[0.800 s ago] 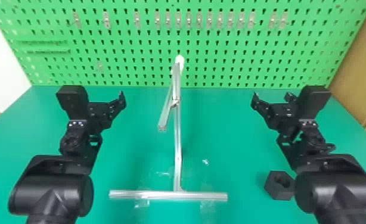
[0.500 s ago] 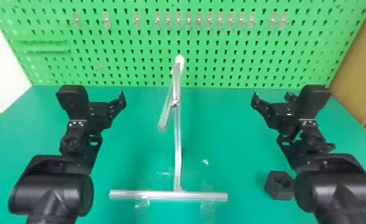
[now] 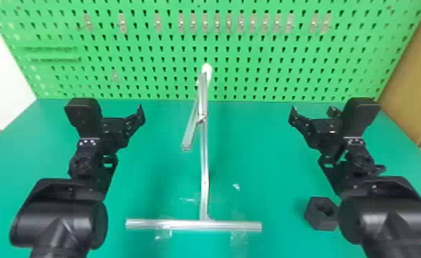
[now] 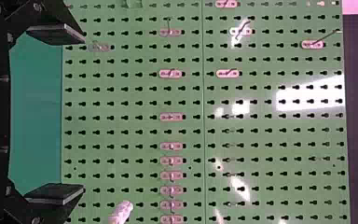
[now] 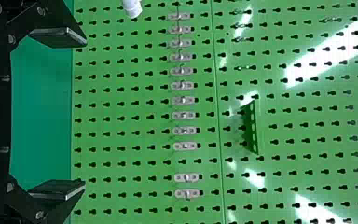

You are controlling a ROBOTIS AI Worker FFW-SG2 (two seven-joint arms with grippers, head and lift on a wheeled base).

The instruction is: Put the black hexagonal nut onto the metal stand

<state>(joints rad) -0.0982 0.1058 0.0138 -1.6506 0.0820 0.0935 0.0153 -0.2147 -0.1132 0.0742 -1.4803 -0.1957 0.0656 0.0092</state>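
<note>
1 black hexagonal nut (image 3: pixel 313 217), probably stiff and light; grip opposite outer flats with the right claw (image 5: pixel 85 113), now spread apart.

Head view from above, forward and down; both wrist views nearer, facing the shared green pegboard (image 3: pixel 254 41).
</note>
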